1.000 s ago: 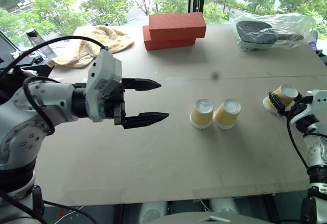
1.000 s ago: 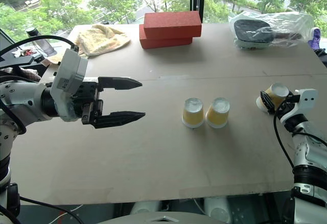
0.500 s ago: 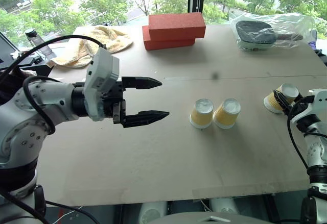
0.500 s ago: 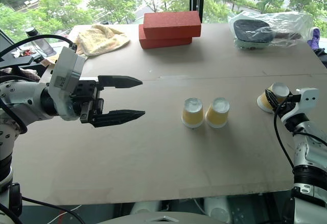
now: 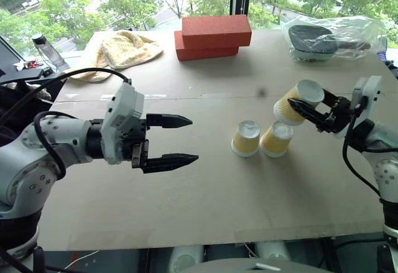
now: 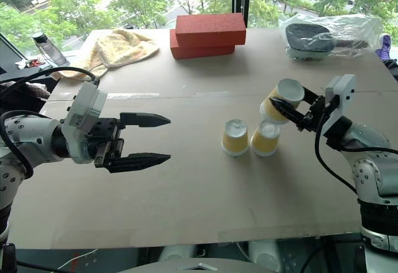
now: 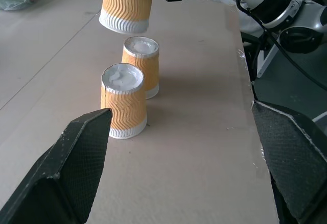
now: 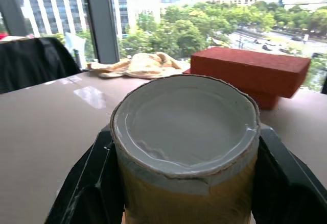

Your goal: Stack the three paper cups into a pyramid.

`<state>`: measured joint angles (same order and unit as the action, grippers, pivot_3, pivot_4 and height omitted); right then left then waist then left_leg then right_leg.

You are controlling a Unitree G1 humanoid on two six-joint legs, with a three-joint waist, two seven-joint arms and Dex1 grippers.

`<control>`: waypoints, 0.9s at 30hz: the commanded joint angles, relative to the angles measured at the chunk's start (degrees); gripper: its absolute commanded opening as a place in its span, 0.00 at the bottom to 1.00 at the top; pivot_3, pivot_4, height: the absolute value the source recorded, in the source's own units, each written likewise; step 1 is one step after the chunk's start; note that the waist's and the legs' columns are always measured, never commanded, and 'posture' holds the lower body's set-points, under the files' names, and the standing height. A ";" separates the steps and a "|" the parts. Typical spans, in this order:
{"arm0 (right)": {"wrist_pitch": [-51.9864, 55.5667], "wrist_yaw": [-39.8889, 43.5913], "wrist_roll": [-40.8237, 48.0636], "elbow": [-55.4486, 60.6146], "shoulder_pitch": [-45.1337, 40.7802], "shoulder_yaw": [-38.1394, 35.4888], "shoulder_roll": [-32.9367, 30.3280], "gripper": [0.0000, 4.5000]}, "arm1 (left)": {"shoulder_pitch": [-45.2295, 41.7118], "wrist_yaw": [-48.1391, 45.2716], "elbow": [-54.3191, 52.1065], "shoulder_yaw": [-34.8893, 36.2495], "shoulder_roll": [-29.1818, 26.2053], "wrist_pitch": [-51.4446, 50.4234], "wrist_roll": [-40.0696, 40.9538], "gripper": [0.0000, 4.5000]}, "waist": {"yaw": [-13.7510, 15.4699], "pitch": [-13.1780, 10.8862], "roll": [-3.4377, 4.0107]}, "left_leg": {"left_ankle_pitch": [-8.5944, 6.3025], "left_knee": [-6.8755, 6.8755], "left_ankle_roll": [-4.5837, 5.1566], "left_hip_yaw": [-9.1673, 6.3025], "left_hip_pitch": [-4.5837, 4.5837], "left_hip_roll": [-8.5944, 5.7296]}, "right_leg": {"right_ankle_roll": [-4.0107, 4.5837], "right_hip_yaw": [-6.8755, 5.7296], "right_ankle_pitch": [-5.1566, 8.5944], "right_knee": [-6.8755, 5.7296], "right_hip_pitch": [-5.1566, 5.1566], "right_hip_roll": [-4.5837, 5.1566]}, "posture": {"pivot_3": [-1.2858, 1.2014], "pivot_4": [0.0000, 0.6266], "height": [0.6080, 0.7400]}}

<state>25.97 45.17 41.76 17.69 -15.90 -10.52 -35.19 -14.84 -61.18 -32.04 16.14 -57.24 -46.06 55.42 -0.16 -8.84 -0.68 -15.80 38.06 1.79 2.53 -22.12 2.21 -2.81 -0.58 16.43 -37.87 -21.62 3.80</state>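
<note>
The two head views look forward and down over the table [image 5: 186, 211] from close above its near edge, and share almost the same scene. The left wrist view looks low along the table toward the cups [image 7: 124, 100]. The right wrist view is very near one cup [image 8: 186, 132], facing the windows.

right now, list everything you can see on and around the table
paper cups: 3, yellow ribbed with white ends; two upside down side by side mid-table, one held tilted in the air above them
red bricks: 2, red, stacked at the far edge
towel: 1, pale yellow, crumpled at the far left
plastic bag: 1, clear, with a dark item inside, far right
bottle: 1, clear with dark cap, off the table's left edge
table: 1, tan
left gripper: open, over the table left of the cups
right gripper: shut on the held cup
</note>
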 commanded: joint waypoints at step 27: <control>14.34 10.62 13.64 1.34 6.42 -15.58 -12.36 0.99 | -0.77 2.20 -1.58 2.59 -0.54 -0.33 3.89 1.00 | 0.75 -0.07 -0.09 | -0.02 0.02 0.04 -0.16 -0.28 -0.02 | 0.00 -0.15 0.00 0.20 -0.08 0.01 | 0.52 0.24 0.93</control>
<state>39.29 54.12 51.70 18.08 -9.97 -21.11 -46.60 -15.58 -59.38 -32.59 16.33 -57.22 -46.23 57.69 0.59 -8.92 -0.77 -15.83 38.07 1.84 2.36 -22.42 2.19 -2.81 -0.74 16.43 -37.68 -21.70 3.81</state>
